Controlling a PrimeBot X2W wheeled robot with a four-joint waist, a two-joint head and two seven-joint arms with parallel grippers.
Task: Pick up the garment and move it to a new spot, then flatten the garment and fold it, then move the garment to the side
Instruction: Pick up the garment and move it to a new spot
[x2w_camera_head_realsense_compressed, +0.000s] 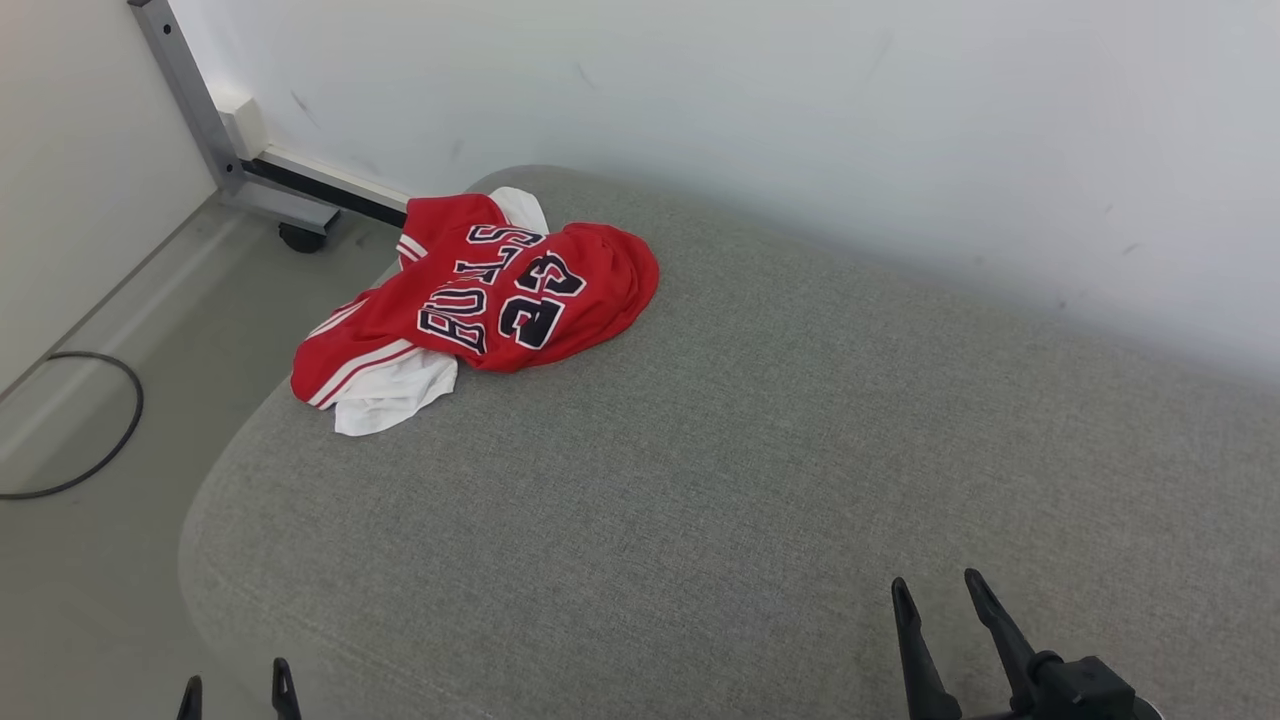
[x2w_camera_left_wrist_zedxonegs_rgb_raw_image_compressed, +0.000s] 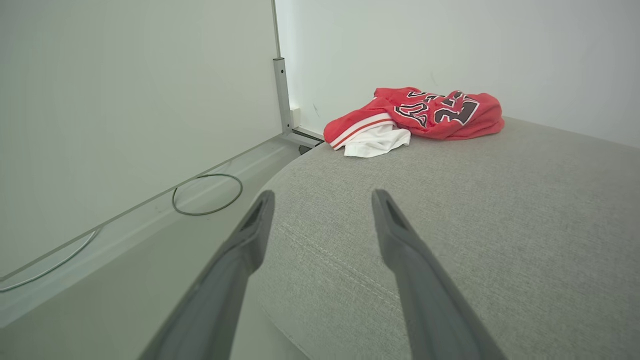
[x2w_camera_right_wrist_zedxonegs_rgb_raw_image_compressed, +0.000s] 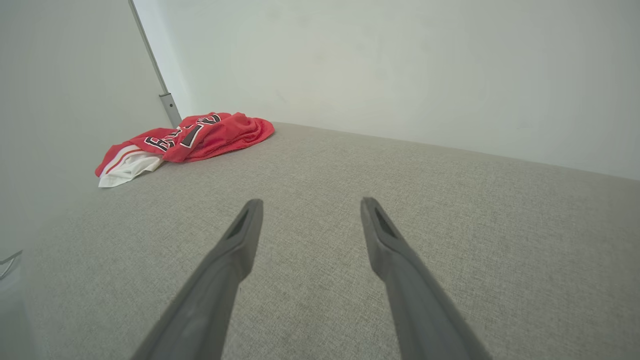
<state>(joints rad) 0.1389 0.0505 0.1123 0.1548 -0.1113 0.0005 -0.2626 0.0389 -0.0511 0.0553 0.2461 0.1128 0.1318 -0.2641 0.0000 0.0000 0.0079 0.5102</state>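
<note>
In the head view, the red jersey (x2w_camera_head_realsense_compressed: 480, 305) lies crumpled at the far left corner of the grey cushion (x2w_camera_head_realsense_compressed: 750, 450). Its dark lettering faces up and a white part spills out toward the cushion's left edge. The left gripper (x2w_camera_head_realsense_compressed: 235, 678) and the right gripper (x2w_camera_head_realsense_compressed: 936, 582) sit low at the near edge, well apart from the jersey, with fingers spread and nothing held. Judging from this, the task is at its very start: picking up, moving, flattening, folding and setting aside are all left to do. This view alone takes in both grippers at once, and a metal frame leg (x2w_camera_head_realsense_compressed: 200, 110) with its wheel (x2w_camera_head_realsense_compressed: 300, 238) beyond the corner. In the left wrist view, the left gripper (x2w_camera_left_wrist_zedxonegs_rgb_raw_image_compressed: 324, 195) stands released and empty over the cushion's near left edge, one finger above the floor. The jersey (x2w_camera_left_wrist_zedxonegs_rgb_raw_image_compressed: 425, 112) lies far ahead, seen from the side as a low heap, which the view from above flattens. A cable (x2w_camera_left_wrist_zedxonegs_rgb_raw_image_compressed: 207, 195) loops on the floor to the left. In the right wrist view, the right gripper (x2w_camera_right_wrist_zedxonegs_rgb_raw_image_compressed: 311, 202) is likewise wide apart and empty above the cushion, with the jersey (x2w_camera_right_wrist_zedxonegs_rgb_raw_image_compressed: 200, 135) far to the left. This view shows the long bare stretch of cushion running right along the wall, likely room for a new spot.
</note>
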